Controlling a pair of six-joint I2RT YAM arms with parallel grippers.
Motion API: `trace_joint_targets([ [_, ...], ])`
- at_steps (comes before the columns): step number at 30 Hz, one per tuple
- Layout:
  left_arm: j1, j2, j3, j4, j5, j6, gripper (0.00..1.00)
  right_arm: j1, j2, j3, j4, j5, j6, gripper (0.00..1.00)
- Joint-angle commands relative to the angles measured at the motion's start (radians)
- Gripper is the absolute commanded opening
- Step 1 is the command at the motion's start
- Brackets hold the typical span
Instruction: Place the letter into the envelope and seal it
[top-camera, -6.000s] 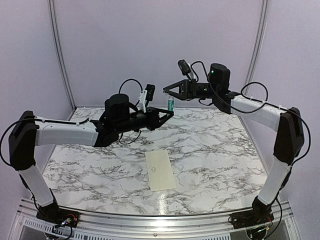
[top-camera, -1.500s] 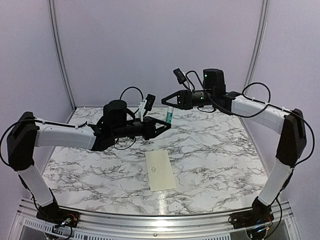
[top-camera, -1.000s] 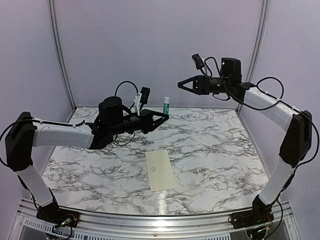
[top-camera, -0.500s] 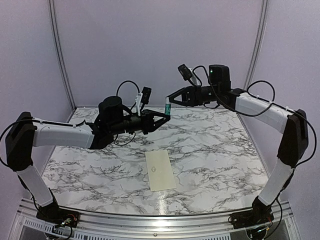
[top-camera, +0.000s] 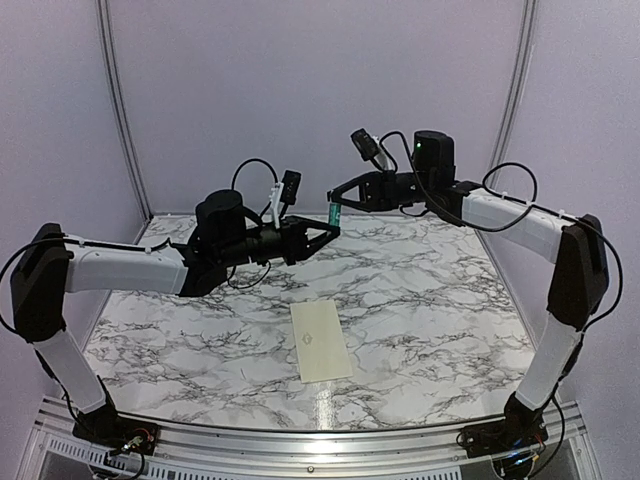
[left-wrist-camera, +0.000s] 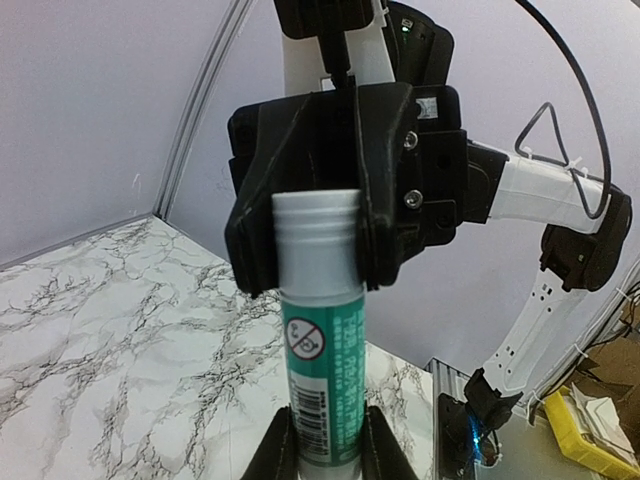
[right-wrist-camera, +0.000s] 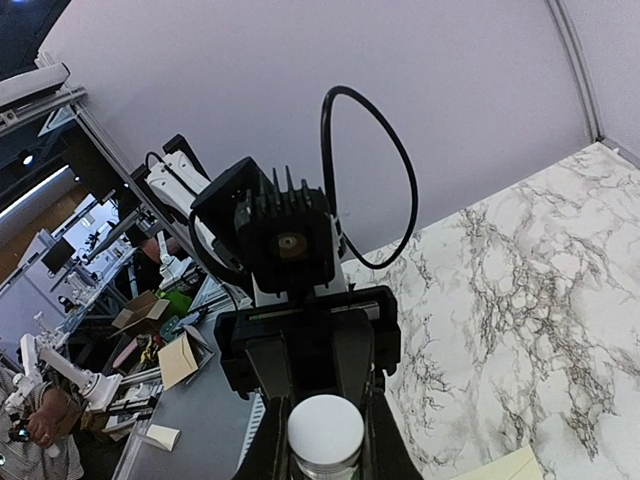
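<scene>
Tube (left-wrist-camera: 320, 380) upright in mid-air over the far part of the surface (top-camera: 440, 300), long axis vertical, cap (left-wrist-camera: 317, 230) on top. Left end effector (left-wrist-camera: 325, 455) clamped on the tube's lower body, reaching in from the left. Right end effector (right-wrist-camera: 325, 440) meets it from the right, just above, fingers closed against both sides of the cap. Likely next move: right end effector opens and lets go of the cap. Envelope (top-camera: 320, 340) flat on the surface, well below, nearer the bases, between the arms, long axis near-to-far. Letter not seen apart from it; cannot tell if inside
</scene>
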Motion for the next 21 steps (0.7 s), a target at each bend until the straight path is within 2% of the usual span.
trace_joint_targets([
  [1, -0.002, -0.003, 0.026, 0.026, -0.069, 0.028, 0.1, 0.02, -0.006, -0.004, -0.029, 0.042, -0.018, 0.0],
  [3, -0.014, -0.013, 0.033, 0.026, -0.187, 0.049, 0.1, 0.038, -0.016, -0.037, -0.131, 0.139, -0.1, 0.0],
  [6, -0.048, -0.022, 0.035, 0.035, -0.423, 0.053, 0.08, 0.075, -0.037, -0.123, -0.237, 0.369, -0.148, 0.0],
  [8, -0.065, -0.001, 0.06, 0.039, -0.465, 0.063, 0.08, 0.09, -0.036, -0.155, -0.258, 0.415, -0.163, 0.0],
  [11, -0.065, 0.01, 0.054, 0.034, -0.466, 0.039, 0.09, 0.068, -0.042, -0.116, -0.276, 0.431, -0.171, 0.02],
  [14, -0.063, -0.003, 0.017, -0.024, -0.456, 0.035, 0.1, 0.005, -0.066, -0.025, -0.268, 0.345, -0.169, 0.23],
  [17, -0.059, -0.047, -0.057, -0.099, -0.434, 0.038, 0.1, -0.094, -0.08, 0.109, -0.364, 0.269, -0.224, 0.47],
  [19, -0.054, -0.09, -0.117, -0.175, -0.419, 0.033, 0.11, -0.162, -0.101, 0.148, -0.422, 0.244, -0.269, 0.56],
  [21, -0.047, -0.138, -0.154, -0.278, -0.398, 0.025, 0.11, -0.226, -0.141, 0.112, -0.441, 0.224, -0.315, 0.61],
])
